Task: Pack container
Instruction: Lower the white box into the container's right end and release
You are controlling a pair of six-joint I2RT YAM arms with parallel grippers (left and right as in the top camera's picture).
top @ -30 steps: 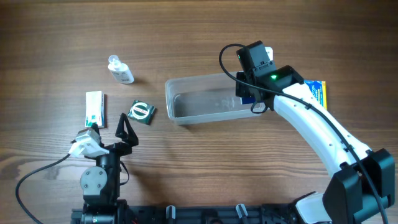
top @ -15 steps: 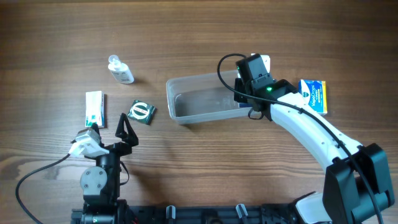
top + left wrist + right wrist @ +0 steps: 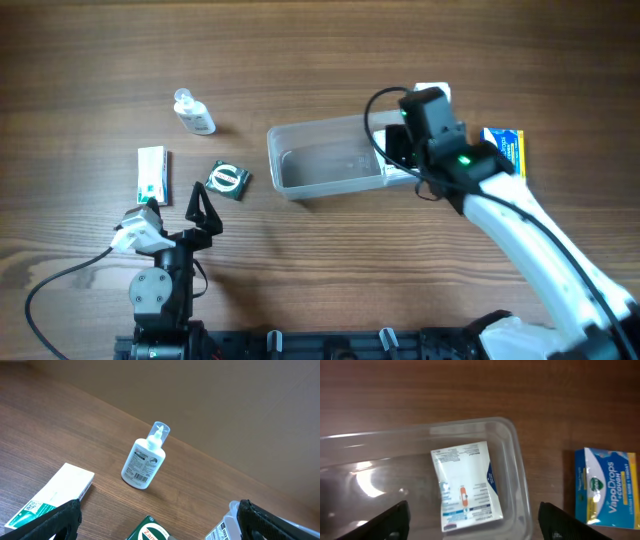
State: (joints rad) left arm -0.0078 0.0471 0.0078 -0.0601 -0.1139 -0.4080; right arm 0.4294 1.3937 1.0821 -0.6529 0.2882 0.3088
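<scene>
The clear container (image 3: 318, 166) sits mid-table. In the right wrist view (image 3: 519, 472) a white bandage box (image 3: 465, 485) lies flat in its right end. My right gripper (image 3: 404, 152) hangs over that end, open and empty (image 3: 477, 525). A blue VapoDrops box (image 3: 506, 151) lies on the table right of the container (image 3: 607, 485). My left gripper (image 3: 201, 206) is open and empty near the front left (image 3: 160, 527). It is just short of a green packet (image 3: 228, 180).
A small clear bottle (image 3: 194, 112) lies at the back left (image 3: 144, 460). A white and green box (image 3: 151, 173) lies left of the green packet (image 3: 151, 531) and also shows in the left wrist view (image 3: 52, 494). The container's corner (image 3: 225, 526) shows at that view's lower right.
My right arm has shifted a little to the right over the container's right end. The left arm has not moved.
</scene>
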